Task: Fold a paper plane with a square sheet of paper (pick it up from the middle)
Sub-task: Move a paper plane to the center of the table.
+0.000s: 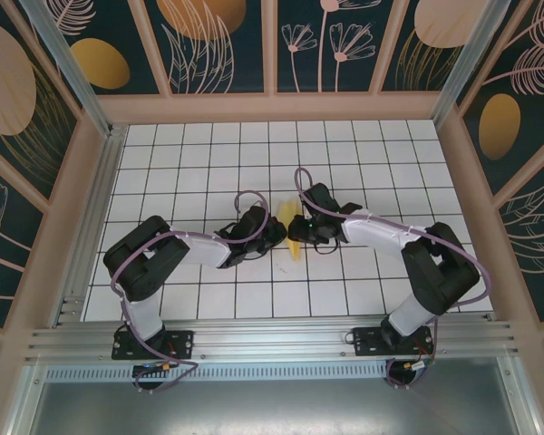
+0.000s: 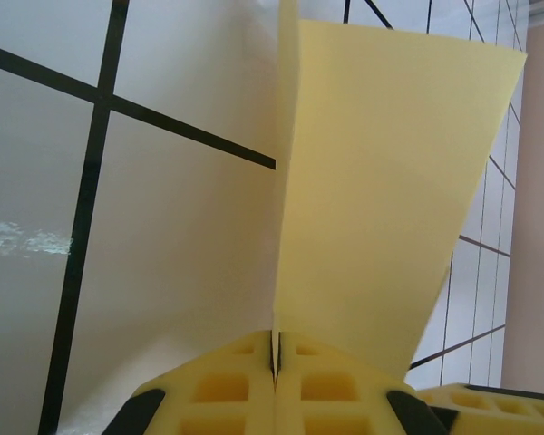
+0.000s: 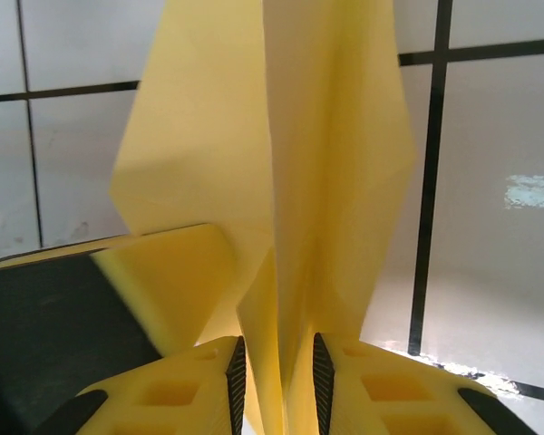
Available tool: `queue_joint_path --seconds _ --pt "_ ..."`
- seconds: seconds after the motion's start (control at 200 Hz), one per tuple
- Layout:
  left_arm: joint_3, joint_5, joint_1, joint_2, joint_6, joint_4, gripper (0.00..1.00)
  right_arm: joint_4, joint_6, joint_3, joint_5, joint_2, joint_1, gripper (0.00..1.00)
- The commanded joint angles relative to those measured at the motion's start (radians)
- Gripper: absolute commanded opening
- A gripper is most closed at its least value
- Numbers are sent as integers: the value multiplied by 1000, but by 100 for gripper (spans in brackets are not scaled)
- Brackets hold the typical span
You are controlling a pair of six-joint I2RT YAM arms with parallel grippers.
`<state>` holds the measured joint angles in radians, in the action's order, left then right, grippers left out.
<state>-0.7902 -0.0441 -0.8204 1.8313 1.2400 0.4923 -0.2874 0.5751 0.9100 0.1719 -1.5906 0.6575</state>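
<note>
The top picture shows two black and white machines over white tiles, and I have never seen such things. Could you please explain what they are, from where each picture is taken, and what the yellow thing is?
They are two robot arms, the left arm and the right arm, bolted at the near edge of a tiled table. The top picture comes from a fixed camera above and behind them. The other two come from a small camera on each wrist, looking along the fingers. The left gripper is shut on a folded yellow paper. The right gripper is open around the same paper from the opposite side.
</note>
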Motion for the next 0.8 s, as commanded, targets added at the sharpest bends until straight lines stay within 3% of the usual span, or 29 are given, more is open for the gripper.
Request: queue_joint_path --seconds 0.0,0.38,0.796 --pt "18 4 -2 5 17 38 0 -16 -27 28 -26 -24 15 29" --pt "24 -7 -1 21 25 61 0 -1 -60 9 -17 -50 46 33" --pt "58 -6 -2 1 49 107 0 22 -51 18 -58 -99 60 16"
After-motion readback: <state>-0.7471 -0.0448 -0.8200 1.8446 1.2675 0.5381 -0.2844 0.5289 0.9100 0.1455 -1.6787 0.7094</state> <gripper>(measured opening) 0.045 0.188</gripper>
